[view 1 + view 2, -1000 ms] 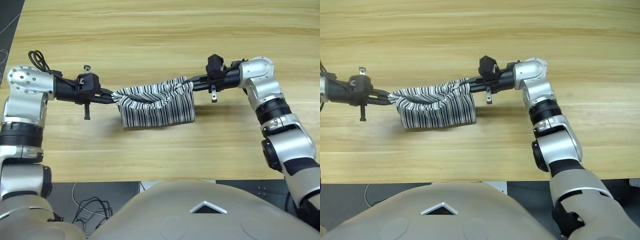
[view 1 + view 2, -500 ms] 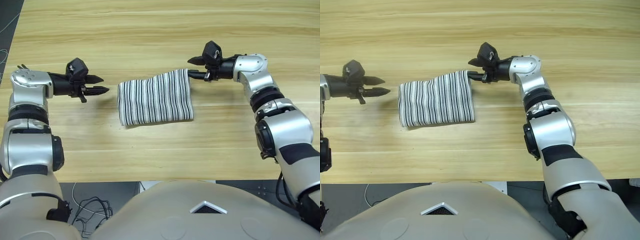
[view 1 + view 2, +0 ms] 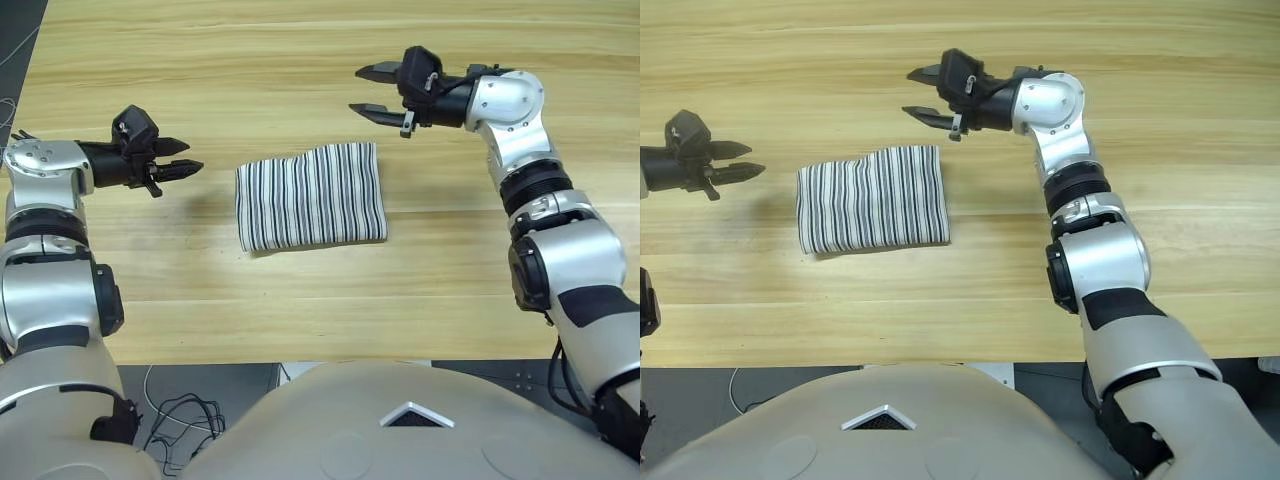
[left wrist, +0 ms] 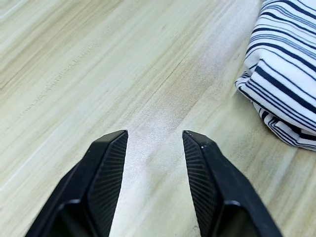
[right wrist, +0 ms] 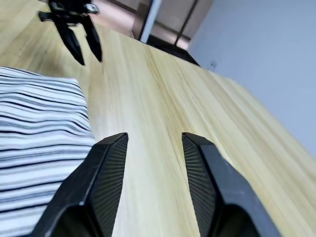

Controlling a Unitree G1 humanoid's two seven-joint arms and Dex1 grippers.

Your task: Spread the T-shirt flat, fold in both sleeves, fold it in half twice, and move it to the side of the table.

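The striped T-shirt [image 3: 311, 195] lies folded into a small rectangle on the wooden table [image 3: 320, 50], in the middle. My left gripper [image 3: 188, 156] hovers open to the shirt's left, a short gap away, empty. My right gripper [image 3: 362, 90] is open and empty too, raised above and beyond the shirt's far right corner. The left wrist view has the shirt's folded edge [image 4: 286, 74] ahead of the open fingers [image 4: 108, 168]. In the right wrist view the striped cloth [image 5: 39, 148] lies to the left of the open fingers [image 5: 202, 163], with the left gripper [image 5: 76, 29] farther off.
Bare wood surrounds the shirt on every side. The table's near edge [image 3: 330, 358] runs close in front of me, with cables [image 3: 175, 415] on the floor below. The table's left edge [image 3: 25, 70] borders dark floor.
Both grippers let go of the shirt, which dropped into a flat folded rectangle. The left gripper drew back to the left; the right gripper rose up and away from the far right corner.
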